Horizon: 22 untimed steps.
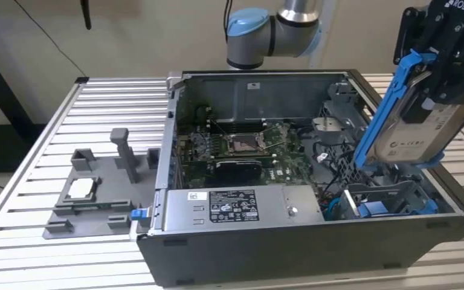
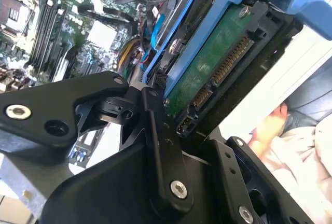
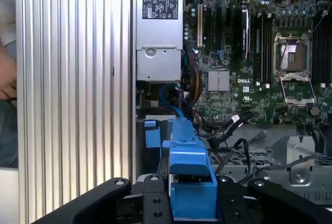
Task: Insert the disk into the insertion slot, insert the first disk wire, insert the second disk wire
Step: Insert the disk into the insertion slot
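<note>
Disk up in the air over the open case, not in its bay yet

So the pincer is clamped on the upper end of the disk, blue carrier and all. The disk hangs steeply tilted, nearly on end, over the corner of the PC case at the exterior view's right. The insertion slot, the dark bay with the blue tabs, sits right under the disk's lower end. They're close, but I can't tell if they touch. In the second wrist view the disk's green circuit board and connector edge face the camera. The grey power-supply box is along the near wall of the case, with the motherboard behind it. A grey fixture sits on the slatted tabletop beside the case.
</note>
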{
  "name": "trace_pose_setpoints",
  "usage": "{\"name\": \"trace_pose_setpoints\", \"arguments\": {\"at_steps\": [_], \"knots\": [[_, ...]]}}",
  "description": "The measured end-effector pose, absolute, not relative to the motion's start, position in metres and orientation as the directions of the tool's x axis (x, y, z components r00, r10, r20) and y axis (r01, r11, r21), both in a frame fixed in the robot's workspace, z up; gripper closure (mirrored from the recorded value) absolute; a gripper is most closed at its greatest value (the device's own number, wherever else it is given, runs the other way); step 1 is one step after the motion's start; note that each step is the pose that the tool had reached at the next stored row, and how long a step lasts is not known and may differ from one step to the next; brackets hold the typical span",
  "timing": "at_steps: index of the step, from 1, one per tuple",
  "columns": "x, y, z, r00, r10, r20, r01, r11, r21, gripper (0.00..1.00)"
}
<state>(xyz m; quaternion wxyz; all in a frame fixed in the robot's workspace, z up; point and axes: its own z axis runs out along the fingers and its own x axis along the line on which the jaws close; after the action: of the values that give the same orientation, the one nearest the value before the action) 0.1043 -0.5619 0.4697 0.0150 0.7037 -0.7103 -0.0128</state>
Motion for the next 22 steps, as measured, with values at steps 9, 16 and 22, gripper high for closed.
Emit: {"name": "trace_pose_setpoints", "arguments": {"at_steps": [9, 16, 22], "knots": [[0.11, -0.567, 0.453, -0.002, -1.0, 0.003, -0.999, 0.003, 0.039, 0.67], [0.111, -0.57, 0.442, 0.0, -1.0, 0.004, -0.999, 0.0, 0.039, 0.67], [0.112, -0.572, 0.434, 0.003, -1.0, 0.003, -0.999, -0.002, 0.039, 0.67]]}}
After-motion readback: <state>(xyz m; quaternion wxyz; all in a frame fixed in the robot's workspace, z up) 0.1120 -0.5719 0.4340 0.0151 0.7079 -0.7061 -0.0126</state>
